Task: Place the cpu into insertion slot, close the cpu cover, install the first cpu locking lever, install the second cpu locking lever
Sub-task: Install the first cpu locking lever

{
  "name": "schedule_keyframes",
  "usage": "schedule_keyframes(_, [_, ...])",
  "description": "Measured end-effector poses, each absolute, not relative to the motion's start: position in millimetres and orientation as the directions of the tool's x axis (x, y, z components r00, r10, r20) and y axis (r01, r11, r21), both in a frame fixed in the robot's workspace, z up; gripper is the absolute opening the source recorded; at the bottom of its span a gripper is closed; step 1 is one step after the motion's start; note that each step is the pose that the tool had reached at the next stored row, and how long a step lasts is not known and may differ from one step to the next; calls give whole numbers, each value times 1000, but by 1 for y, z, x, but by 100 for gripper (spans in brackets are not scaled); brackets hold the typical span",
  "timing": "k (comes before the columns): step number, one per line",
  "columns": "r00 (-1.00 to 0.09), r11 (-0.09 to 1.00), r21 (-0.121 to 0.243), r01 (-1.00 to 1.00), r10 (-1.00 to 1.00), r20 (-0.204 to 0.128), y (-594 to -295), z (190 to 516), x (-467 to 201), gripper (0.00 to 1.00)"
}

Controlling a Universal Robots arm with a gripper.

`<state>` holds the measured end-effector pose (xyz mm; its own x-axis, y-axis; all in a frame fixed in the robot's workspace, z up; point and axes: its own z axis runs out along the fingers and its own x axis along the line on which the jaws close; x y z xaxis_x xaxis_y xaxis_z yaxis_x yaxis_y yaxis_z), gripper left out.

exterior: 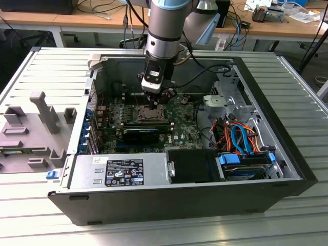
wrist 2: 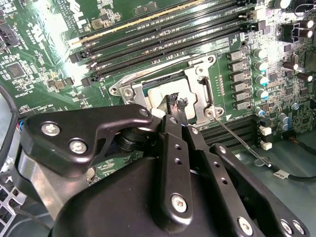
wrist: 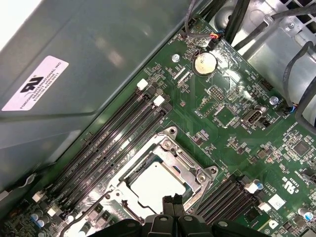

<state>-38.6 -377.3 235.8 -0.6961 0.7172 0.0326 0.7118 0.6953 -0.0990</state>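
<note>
**Slot and claw, seen from three cameras.** The cpu (wrist: 154, 186) sits in the slot (exterior: 148, 114). Its pale top shows through the cut-out of the cover (wrist: 191, 167), which lies flat over it. Memory slots (wrist: 116, 131) flank the slot on two opposite sides, with their long axes parallel to its edges.

In the exterior view the slot is near the middle of the board, inside the open case (exterior: 287, 159) that lies on its side on the table (exterior: 31, 225). From the slot, the labelled silver-grey box (exterior: 125, 171) is at 7 o'clock and the drive cage (exterior: 225, 100) at 3 o'clock.

A thin wire lever (wrist 2: 239, 142) leaves one corner of the slot and runs obliquely across the neighbouring memory slots. Its long axis departs from the slot's edge, so it is judged unlatched. The other lever cannot be made out with certainty.

The claw (exterior: 154, 102) hangs from the arm (exterior: 164, 31) directly over the slot. In the exterior view the slot lies at 6 o'clock from the claw's tip, just beside it. In both wrist views the two fingertips (wrist 2: 173, 102) are pressed together with no gap and nothing between them. They are poised over the cover's rim at the edge of the cut-out. Whether they touch the metal cannot be told.

The governing relation is that the lever's root lies just beside the closed claw, while its free end points away from it.
</note>
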Motion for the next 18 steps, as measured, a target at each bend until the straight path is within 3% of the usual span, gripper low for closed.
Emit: schedule_keyframes(18, [-712, 711, -99, 696, 702, 33, -377, 236, -39, 11])
